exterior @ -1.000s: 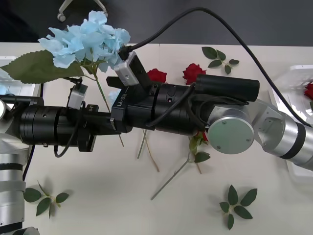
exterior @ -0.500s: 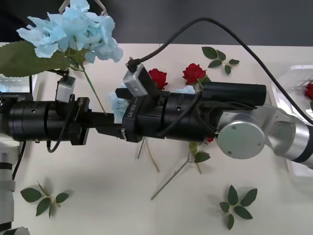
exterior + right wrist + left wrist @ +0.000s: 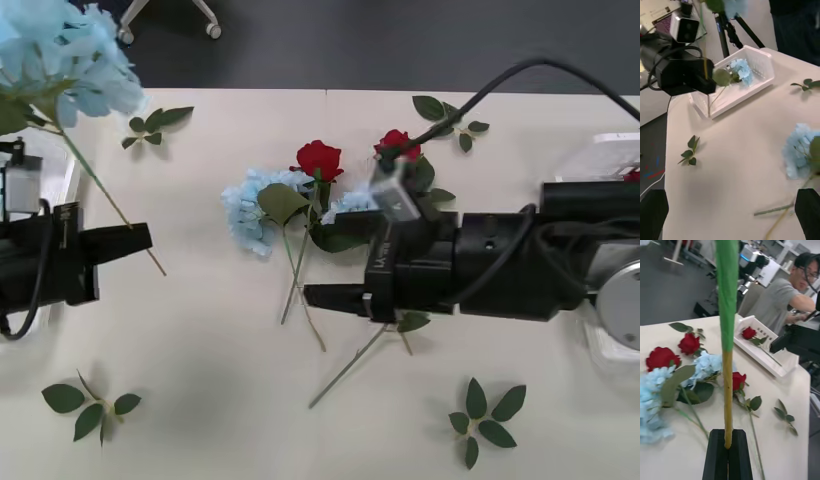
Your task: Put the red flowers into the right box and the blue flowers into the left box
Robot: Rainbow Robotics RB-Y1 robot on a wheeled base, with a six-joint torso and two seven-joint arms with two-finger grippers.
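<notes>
My left gripper (image 3: 140,240) is shut on the thin stem of a blue flower (image 3: 60,50), whose bloom is held high over the table's left end. The left wrist view shows its black fingers (image 3: 718,453) clamped on that stem. My right gripper (image 3: 308,296) hangs open over the table's middle, holding nothing. Ahead of it lie two red flowers (image 3: 318,158) (image 3: 397,143) and two blue flowers (image 3: 250,205) (image 3: 350,200); a third red flower (image 3: 738,380) lies nearer. The left box (image 3: 733,84) holds one blue flower (image 3: 741,71). The right box (image 3: 763,352) holds one red flower (image 3: 748,332).
Flowerless leaf sprigs lie at the front left (image 3: 90,405), front right (image 3: 485,415), back right (image 3: 450,115) and back left (image 3: 155,122). The right box's rim (image 3: 610,150) shows at the table's right end. Bare tabletop lies between the two grippers.
The two arms, crossed a second ago, have drawn apart: the left one went left with the blue flower, the right one pulled back right, uncovering the flowers on the table.
</notes>
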